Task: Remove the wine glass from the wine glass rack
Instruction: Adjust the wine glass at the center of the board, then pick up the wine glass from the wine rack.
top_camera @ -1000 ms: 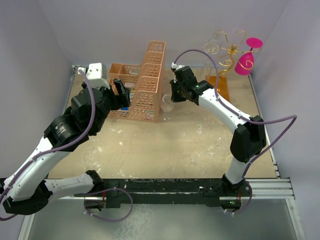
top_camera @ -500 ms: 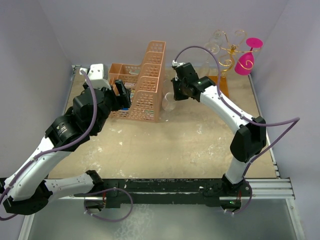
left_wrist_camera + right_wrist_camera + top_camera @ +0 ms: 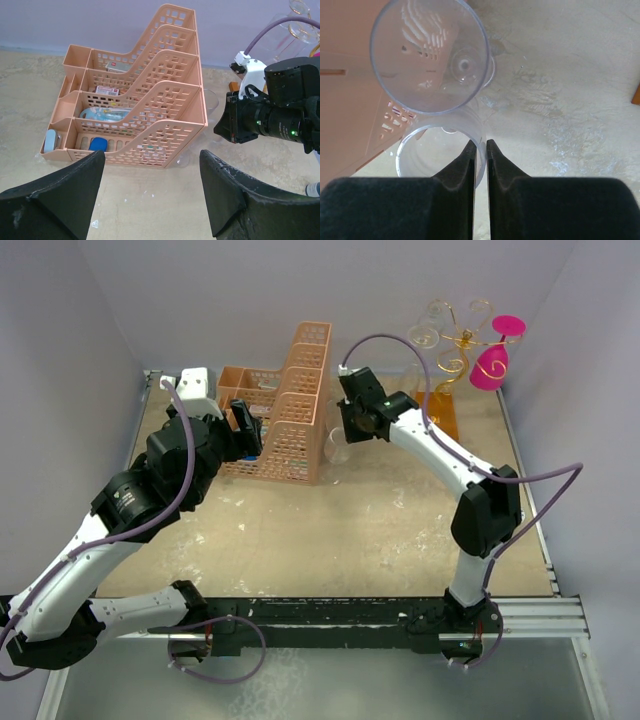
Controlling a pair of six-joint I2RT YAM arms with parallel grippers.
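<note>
Right tool (image 3: 480, 150) is seen clamped on the rim of a clear wine glass (image 3: 432, 150), down beside the basket (image 3: 150, 100) and well apart from the rack (image 3: 464, 338). Left tool (image 3: 150, 160) is spread wide, nothing gripped.

Overhead rear view plus two close wrist views, basket (image 3: 296, 430) shared.
</note>
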